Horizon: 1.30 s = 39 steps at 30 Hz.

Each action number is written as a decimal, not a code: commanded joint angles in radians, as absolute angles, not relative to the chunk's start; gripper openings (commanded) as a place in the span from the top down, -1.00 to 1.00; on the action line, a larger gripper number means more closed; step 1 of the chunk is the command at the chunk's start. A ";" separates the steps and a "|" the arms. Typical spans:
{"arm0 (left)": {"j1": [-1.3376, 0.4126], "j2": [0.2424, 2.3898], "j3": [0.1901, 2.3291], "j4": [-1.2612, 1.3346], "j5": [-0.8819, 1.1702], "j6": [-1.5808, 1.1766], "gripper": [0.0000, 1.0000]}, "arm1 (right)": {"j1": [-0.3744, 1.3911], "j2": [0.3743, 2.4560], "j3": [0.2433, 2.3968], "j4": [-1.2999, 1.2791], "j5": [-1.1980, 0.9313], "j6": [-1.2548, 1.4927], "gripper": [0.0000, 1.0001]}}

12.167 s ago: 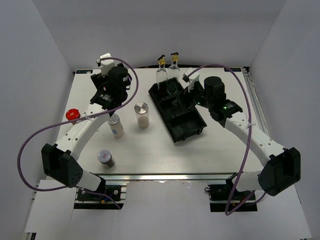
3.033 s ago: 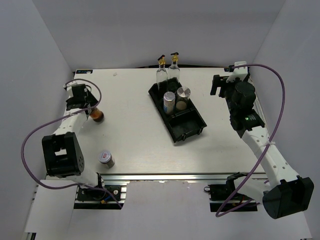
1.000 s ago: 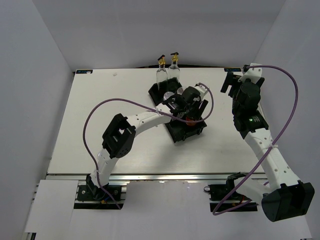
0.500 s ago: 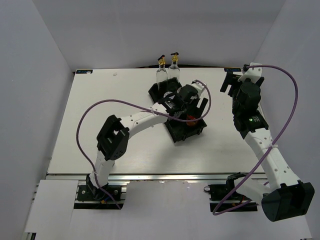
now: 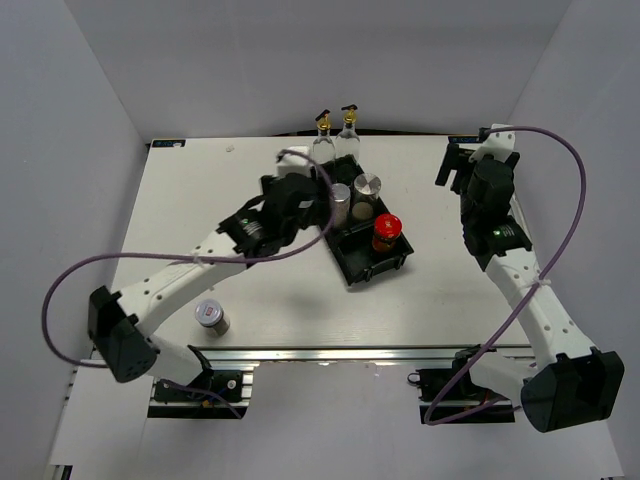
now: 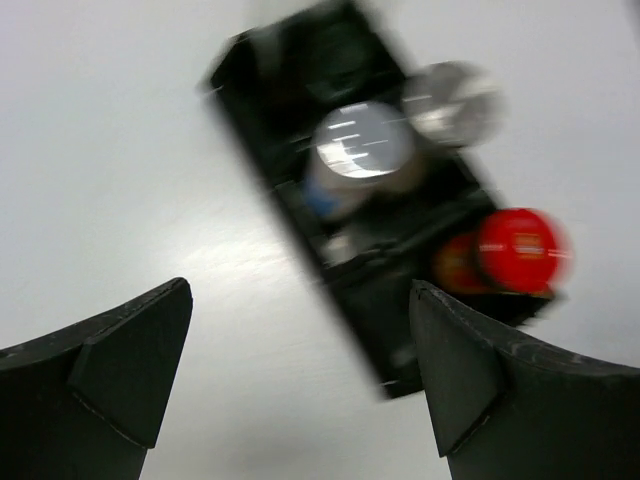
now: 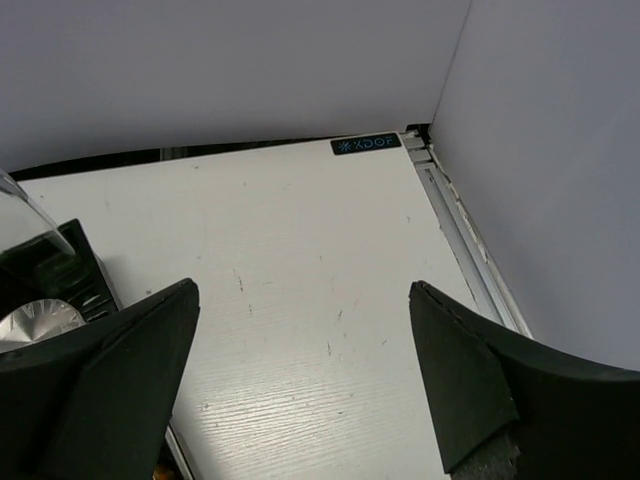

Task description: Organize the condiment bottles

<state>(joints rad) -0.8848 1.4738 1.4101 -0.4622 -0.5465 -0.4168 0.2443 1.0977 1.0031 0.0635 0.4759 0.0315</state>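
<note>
While the left gripper (image 6: 298, 292) is hovering over the table just beside the black tray (image 5: 362, 268) with its jaws spread wide and nothing between them, the right gripper (image 7: 302, 295) is hanging out by the far right corner, equally wide and equally empty. Five of the condiment bottles are sitting with the tray: the two tall glass bottles (image 5: 323, 145) are standing at its far end, two silver-lidded jars (image 5: 340, 195) are standing side by side in front of them, and the red-capped jar (image 5: 387, 228) is standing upright on the near side of those (which compartment exactly, I cannot tell). A lone shaker jar (image 5: 210, 316) is standing on the table near the left arm's base, well apart from the tray, so the job is looking nearly finished, with that one seemingly the only piece needing a place. It is probably going to feel light and rigid, with smooth, slippery sides and a hard lid, and a careless finger is likely to tip it; I am judging the best hold to be across the body just below the lid, one finger coming down either side. The glass bottles are looking like the fragile, top-heavy ones, better gripped on the body than by the spout
</note>
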 commanded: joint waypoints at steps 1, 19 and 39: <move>-0.737 1.355 1.255 -0.645 -0.637 -0.612 -0.96 | 0.239 1.146 1.069 0.029 0.462 0.060 -0.79; -0.634 0.822 0.719 -1.104 -0.670 -1.173 -0.96 | 0.109 1.381 1.250 -0.228 0.443 0.213 -0.79; -0.456 0.890 0.686 -1.173 -0.523 -1.048 -0.96 | 0.106 1.227 0.957 -0.146 0.448 0.325 -0.79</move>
<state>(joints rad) -0.4618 0.9108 0.6979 -1.1595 -0.5983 -1.0691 0.1066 1.2495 0.9661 -0.2050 0.4206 0.3119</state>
